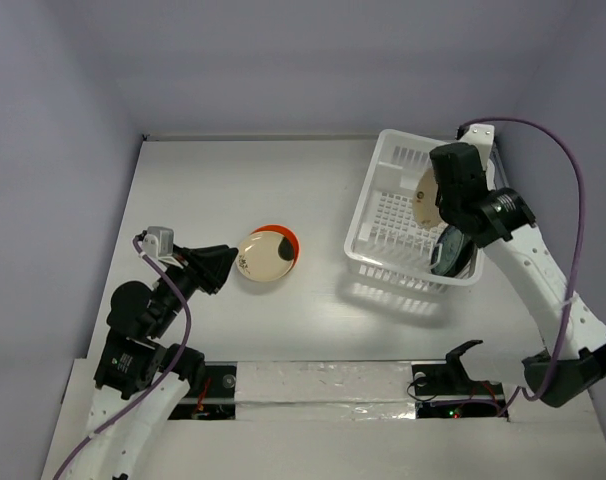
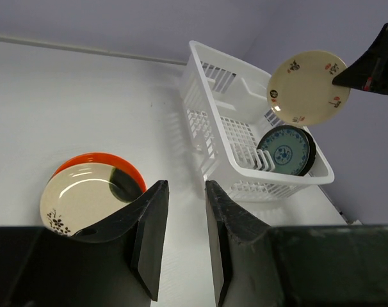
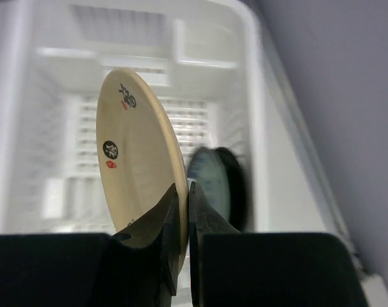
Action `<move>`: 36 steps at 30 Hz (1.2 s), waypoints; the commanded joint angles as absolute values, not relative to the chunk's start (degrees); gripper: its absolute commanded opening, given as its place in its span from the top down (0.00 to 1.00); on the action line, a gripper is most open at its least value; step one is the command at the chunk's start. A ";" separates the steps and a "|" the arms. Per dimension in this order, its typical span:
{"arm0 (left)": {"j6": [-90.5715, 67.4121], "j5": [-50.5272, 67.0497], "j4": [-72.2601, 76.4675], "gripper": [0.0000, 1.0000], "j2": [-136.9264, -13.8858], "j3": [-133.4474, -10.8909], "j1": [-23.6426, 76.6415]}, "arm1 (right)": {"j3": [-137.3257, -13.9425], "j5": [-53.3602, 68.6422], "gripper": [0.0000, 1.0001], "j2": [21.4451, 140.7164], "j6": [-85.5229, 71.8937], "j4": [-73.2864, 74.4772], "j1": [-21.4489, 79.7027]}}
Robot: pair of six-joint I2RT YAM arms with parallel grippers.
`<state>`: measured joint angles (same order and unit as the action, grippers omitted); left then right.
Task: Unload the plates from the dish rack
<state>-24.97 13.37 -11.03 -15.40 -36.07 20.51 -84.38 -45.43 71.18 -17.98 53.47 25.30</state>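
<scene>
Cream plate (image 3: 133, 160) upright on edge, right gripper (image 3: 183, 192) clamping it, left gripper (image 2: 184, 187) ajar, empty

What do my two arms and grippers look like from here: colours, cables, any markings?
The left arm and right arm both have white links joined by black joints. A purple cable runs along each. The left gripper and right gripper have matte black, wedge-shaped fingers. A small pale grey box sits at the left wrist. No markings are visible.

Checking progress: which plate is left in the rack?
The black-rimmed blue plate, upright in the rack. The cream plate is held up by the right tool; a stacked pair lies on the table.
</scene>
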 commanded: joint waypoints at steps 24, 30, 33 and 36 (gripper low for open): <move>-25.58 13.09 -8.70 0.73 -18.98 -35.95 16.87 | -86.13 -3.50 0.98 106.87 -34.45 10.36 48.69; -25.49 13.36 -8.44 0.73 -18.81 -35.95 16.35 | -83.85 -9.56 0.37 103.90 -33.49 14.15 48.69; -25.49 13.62 -8.44 0.73 -18.55 -35.86 16.35 | -82.62 -15.52 0.30 99.07 -32.26 17.13 48.69; -25.58 13.97 -8.09 0.72 -18.19 -35.68 16.35 | -78.15 -22.56 0.37 90.46 -32.17 18.02 48.00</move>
